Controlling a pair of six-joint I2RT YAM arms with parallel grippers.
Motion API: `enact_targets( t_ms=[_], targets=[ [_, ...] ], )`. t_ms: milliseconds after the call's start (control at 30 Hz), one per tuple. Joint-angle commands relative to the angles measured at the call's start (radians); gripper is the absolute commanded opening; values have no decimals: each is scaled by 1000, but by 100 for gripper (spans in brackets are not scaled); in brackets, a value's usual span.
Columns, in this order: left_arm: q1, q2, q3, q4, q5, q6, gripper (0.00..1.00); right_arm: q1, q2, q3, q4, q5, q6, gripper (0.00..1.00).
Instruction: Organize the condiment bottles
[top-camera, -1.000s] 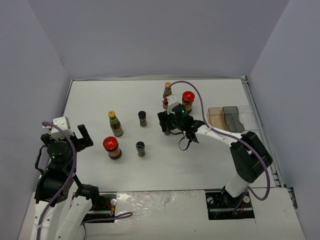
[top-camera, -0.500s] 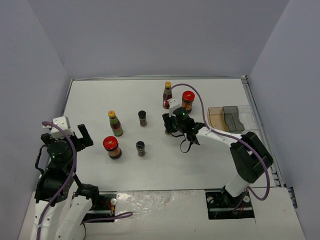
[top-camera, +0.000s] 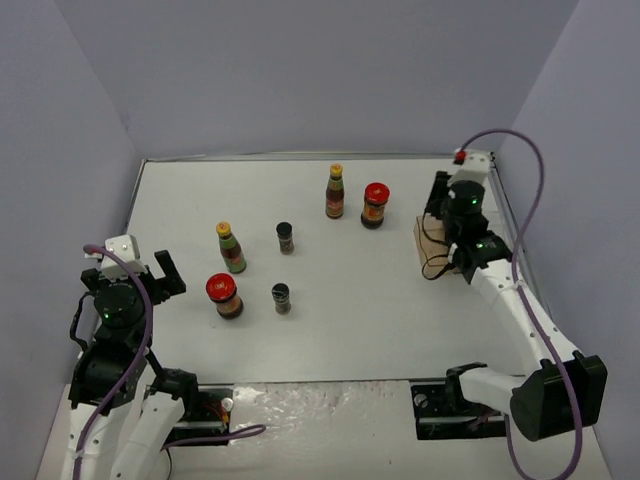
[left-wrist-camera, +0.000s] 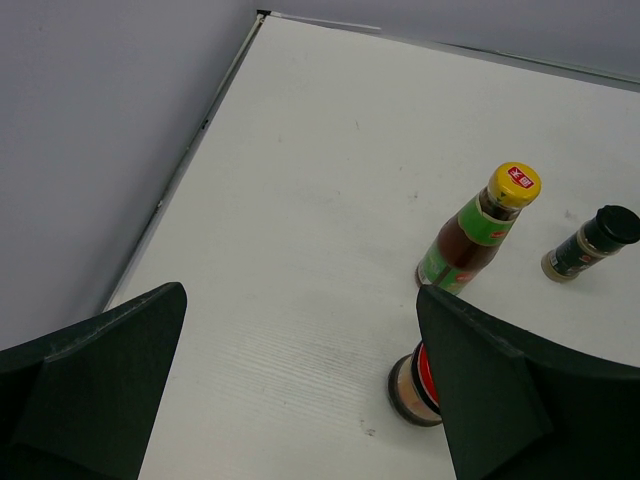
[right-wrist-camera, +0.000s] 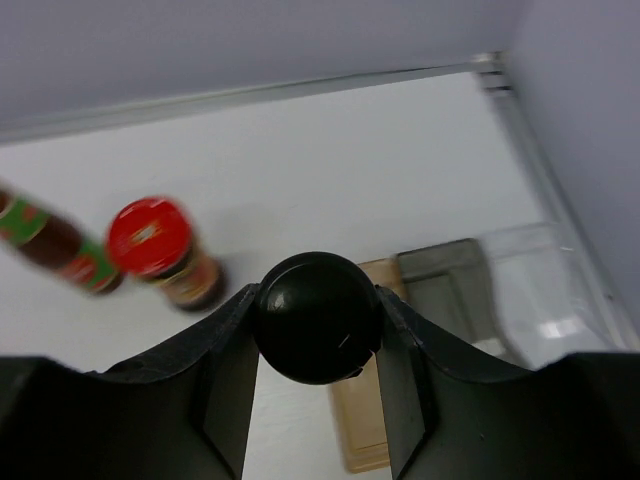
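My right gripper (top-camera: 439, 216) is shut on a black-capped shaker (right-wrist-camera: 316, 317) and holds it above the left end of the clear brownish tray (top-camera: 424, 238). The tray's compartments show in the right wrist view (right-wrist-camera: 447, 279). A tall yellow-capped bottle (top-camera: 336, 191) and a red-lidded jar (top-camera: 376, 205) stand together at the back middle. At the left stand another tall yellow-capped bottle (top-camera: 230, 247), a red-lidded jar (top-camera: 223, 295) and two shakers (top-camera: 285, 237) (top-camera: 281, 297). My left gripper (top-camera: 164, 276) is open and empty, left of that jar (left-wrist-camera: 412, 385).
Grey walls close in the table on the left, back and right. A metal rail (top-camera: 505, 215) runs along the right edge behind the tray. The right arm's purple cable (top-camera: 520, 150) arcs over the back right corner.
My right gripper has carried the shaker from beside the back-middle bottles rightward and up to above the tray. The left arm has not moved.
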Motion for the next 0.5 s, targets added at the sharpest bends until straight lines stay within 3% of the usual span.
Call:
enact_targets(
  t_ms=[0,200,467],
  targets=[
    [-8,3,9,59,-21,-3,97,-201,-6,67,-35,101,93,0],
    [-20,-16,6,60,-27,-1,97,-390,154,142,-34,74,158,0],
    [-39,-35,-1,60,-42,1,97,-450,358,218,15,149,169,0]
  ],
)
